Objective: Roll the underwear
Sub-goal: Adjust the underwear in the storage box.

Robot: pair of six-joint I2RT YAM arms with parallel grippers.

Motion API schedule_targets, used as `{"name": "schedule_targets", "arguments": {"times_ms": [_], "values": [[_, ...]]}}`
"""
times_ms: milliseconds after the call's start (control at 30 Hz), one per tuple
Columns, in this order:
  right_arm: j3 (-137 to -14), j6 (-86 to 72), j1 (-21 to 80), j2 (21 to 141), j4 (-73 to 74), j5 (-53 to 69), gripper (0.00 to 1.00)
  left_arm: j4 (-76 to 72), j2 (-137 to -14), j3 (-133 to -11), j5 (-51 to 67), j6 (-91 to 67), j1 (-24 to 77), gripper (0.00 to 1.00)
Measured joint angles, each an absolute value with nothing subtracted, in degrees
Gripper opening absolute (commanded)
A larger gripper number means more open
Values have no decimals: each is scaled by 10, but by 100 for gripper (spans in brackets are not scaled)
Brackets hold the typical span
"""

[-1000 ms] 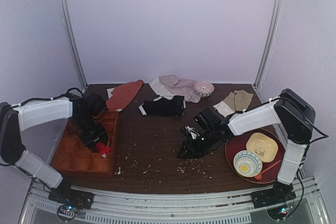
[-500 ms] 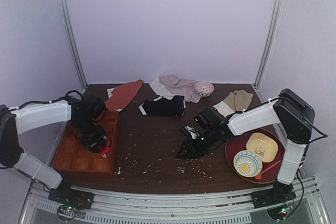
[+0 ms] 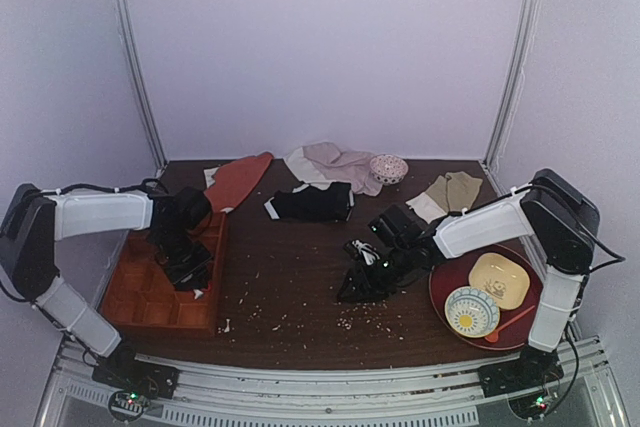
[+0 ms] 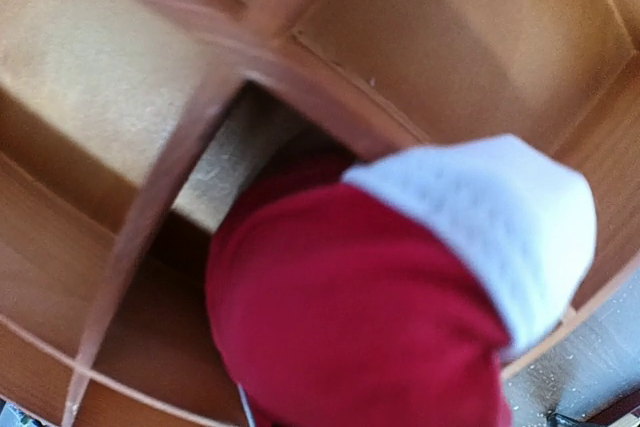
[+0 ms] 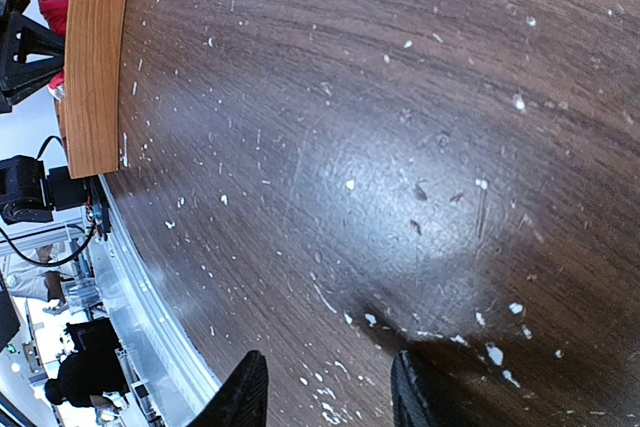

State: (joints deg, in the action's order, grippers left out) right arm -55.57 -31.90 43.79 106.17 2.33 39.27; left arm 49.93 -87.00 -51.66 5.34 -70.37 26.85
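Observation:
The underwear is a bright red bundle with a white waistband end. It fills the lower left wrist view and sits in a compartment of the orange-brown divided tray. Its fabric covers the spot where my left fingers would show, so their state is hidden. From above, my left gripper is down in the tray and hides the red bundle. My right gripper is open and empty just above bare table, seen from above at mid-table.
Black briefs lie at the table's middle back, and a beige garment at the back right. A rust cloth, a pale cloth and a small bowl sit along the back. A red plate at the right carries dishes. Crumbs dot the wood.
My left gripper has shifted a little to the right in the tray, and the red bundle that showed beside it is now covered. The right arm has not moved.

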Motion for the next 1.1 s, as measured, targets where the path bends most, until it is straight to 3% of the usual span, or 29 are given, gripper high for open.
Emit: {"name": "schedule_targets", "arguments": {"times_ms": [200, 433, 667, 767, 900, 1100], "values": [[-556, -319, 438, 1062, 25, 392, 43, 490, -881, -520, 63, -704, 269, 17], [-567, -316, 438, 1060, 49, 383, 44, 512, -847, -530, 51, -695, 269, 39], [-580, -308, 438, 1042, 96, 335, 45, 536, -769, -592, 15, -657, 270, 55], [-584, -304, 438, 1021, 113, 309, 46, 541, -739, -605, -10, -631, 271, 54], [-603, -302, 438, 996, 130, 283, 46, 548, -729, -605, -33, -601, 262, 38], [-626, -302, 438, 994, 141, 267, 46, 528, -761, -581, -34, -565, 245, 36]]}}
